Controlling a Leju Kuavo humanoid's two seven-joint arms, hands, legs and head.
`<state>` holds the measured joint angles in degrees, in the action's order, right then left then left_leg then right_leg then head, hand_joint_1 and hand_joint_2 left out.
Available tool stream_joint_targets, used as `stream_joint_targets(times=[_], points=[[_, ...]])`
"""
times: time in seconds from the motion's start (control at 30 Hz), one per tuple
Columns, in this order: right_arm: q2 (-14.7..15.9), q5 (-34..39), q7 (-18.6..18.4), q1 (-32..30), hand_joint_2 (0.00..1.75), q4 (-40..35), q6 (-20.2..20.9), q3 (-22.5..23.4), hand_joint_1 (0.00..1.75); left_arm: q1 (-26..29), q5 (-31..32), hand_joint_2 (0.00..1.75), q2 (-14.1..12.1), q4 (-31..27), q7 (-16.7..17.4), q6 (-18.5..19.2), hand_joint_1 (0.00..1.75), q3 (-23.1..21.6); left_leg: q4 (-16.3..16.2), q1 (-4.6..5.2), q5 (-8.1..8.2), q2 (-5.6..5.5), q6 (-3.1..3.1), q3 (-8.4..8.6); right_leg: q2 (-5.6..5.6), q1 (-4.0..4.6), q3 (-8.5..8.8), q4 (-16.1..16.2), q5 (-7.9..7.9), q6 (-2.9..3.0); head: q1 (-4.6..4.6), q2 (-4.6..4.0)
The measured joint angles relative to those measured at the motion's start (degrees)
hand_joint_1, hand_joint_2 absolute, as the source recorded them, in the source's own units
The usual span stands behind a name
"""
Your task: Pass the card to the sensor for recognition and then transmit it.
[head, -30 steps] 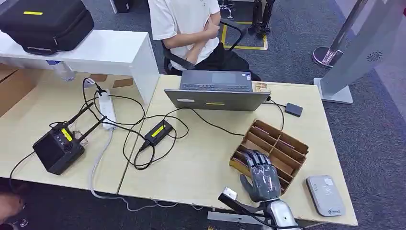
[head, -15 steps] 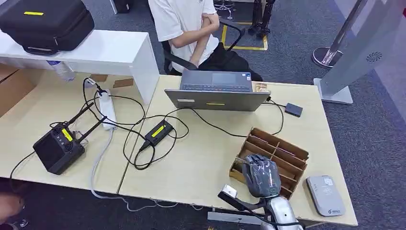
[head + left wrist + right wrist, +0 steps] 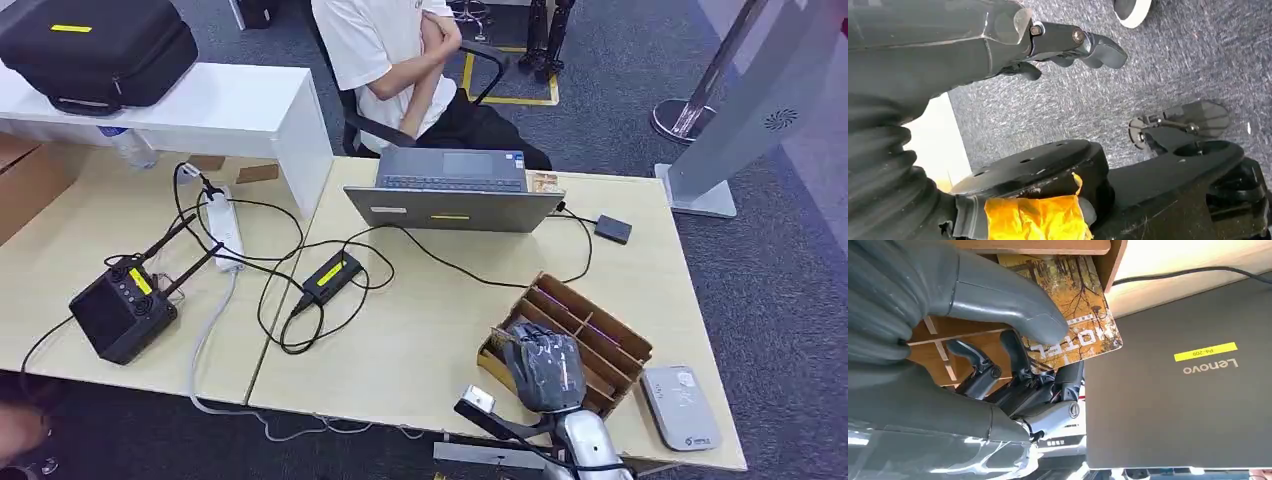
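One card (image 3: 1075,305), autumn-forest print, lettered HOTEL, pinched between thumb and darker fingers (image 3: 1013,347) of right hand (image 3: 545,368), partly inside wooden divider box (image 3: 610,335) near desk's front edge. Grey sensor pad (image 3: 682,406) just beside box, untouched. Left hand (image 3: 998,35) hanging over carpet, fingers slightly curled, holding nothing. Grey laptop (image 3: 452,195) at far side of desk (image 3: 420,340), seated person (image 3: 390,50) behind

The pale worktop (image 3: 420,340) looks smooth matt wood laminate. The brown slotted box (image 3: 590,335) looks thin wood. The autumn-print hotel card (image 3: 1075,305) is glossy. The grey laptop lid (image 3: 1178,405) looks matt.
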<state>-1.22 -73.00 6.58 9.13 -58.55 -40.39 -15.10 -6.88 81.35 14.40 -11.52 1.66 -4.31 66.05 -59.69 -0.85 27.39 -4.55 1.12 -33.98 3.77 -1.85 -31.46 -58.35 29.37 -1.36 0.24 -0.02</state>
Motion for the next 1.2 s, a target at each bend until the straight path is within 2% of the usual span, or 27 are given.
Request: stream_joint_targets(times=[0.5,0.8,1.2], points=[[0.00,0.13,0.04,-0.01,1.75,-0.13,0.00,0.00,1.75,-0.01,-0.11,1.75,0.00,0.00,0.61,-0.22,0.00,0.00,0.00,0.00,0.00,0.00,0.00,0.02,0.00,0.00,0.02,0.00,0.00,0.00,0.00,0.02],[0.04,2.65,-0.50,0.24,1.75,-0.94,0.02,-0.24,1.75,-0.06,-0.11,1.75,0.00,0.00,1.09,-0.20,0.00,0.00,0.00,0.00,0.00,0.00,0.00,0.01,0.00,0.00,0.03,0.00,0.00,0.00,0.00,0.00],[2.60,6.60,-3.23,2.59,1.75,-4.11,0.09,-3.54,1.75,-0.08,0.22,1.75,-0.02,0.00,1.16,-0.11,0.00,-0.02,0.00,0.01,0.00,0.01,0.00,-0.03,0.01,-0.01,-0.02,-0.01,0.00,0.00,0.00,0.00]])
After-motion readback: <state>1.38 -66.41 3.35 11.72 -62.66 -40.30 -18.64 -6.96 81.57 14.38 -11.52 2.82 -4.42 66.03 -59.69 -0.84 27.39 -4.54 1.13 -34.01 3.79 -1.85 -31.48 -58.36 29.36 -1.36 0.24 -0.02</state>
